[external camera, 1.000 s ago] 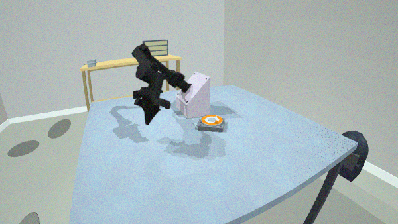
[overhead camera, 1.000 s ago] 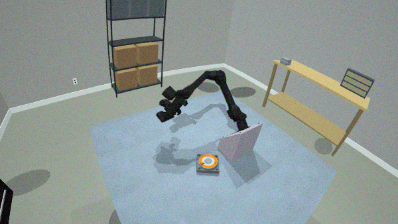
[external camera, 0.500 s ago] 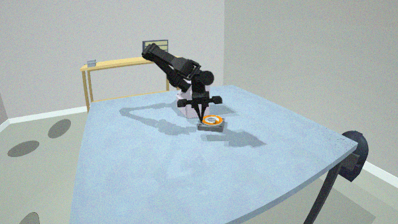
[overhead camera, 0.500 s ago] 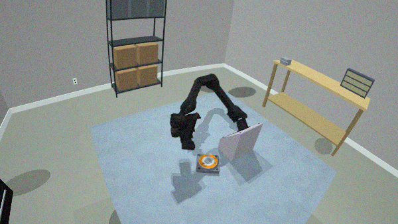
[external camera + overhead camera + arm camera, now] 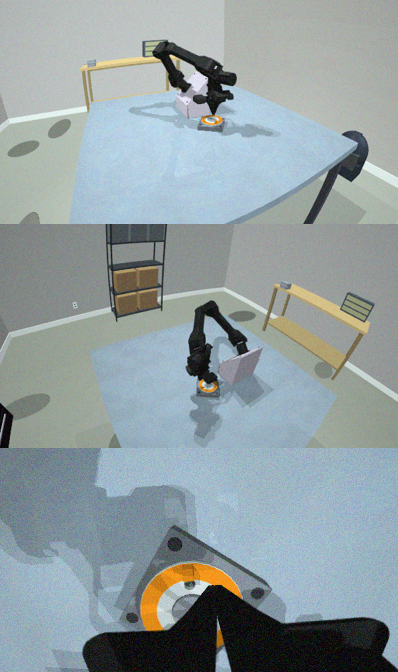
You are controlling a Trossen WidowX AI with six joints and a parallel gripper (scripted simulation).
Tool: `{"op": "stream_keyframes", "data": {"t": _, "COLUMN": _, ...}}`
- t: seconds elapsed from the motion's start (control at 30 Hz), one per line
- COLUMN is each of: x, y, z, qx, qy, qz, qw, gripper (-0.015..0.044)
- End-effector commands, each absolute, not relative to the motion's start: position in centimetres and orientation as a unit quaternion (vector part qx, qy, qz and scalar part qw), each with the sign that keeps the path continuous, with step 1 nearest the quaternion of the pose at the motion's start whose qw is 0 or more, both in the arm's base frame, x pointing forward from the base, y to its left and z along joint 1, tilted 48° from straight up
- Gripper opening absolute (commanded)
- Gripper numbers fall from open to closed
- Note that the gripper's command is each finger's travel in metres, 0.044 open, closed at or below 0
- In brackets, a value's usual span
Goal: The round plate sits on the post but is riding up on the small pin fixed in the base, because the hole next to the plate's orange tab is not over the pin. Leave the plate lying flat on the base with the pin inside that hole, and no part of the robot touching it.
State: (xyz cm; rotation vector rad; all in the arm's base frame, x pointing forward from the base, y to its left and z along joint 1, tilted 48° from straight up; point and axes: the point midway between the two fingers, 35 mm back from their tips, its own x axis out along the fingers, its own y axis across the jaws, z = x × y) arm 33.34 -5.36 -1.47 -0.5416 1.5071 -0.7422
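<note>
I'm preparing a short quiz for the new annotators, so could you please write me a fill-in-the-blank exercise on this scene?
1. The gripper has its fingers ____, with nothing between them.
2. The round plate has an outer ring coloured ____.
3. The plate rests on a square grey base with a dark hole near each ____.
4. In the top view, the cardboard boxes sit on the black ____.

Missing words: shut; orange; corner; shelving unit

No text, label, brand or number can be read anywhere. The framed panel [image 5: 357, 307] on the shelf shows only plain bars.
</note>
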Motion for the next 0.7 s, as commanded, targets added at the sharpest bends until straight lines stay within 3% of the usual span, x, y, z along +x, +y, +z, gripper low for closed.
{"op": "stream_keyframes", "data": {"t": 0.0, "x": 33.0, "y": -6.8, "z": -3.0, "qx": -0.240, "qy": 0.664, "qz": -0.324, "qw": 0.630, "gripper": 0.0000}}
{"op": "stream_keyframes", "data": {"t": 0.67, "x": 33.5, "y": -7.4, "z": -5.6, "qx": -0.241, "qy": 0.664, "qz": -0.325, "qw": 0.630, "gripper": 0.0000}}
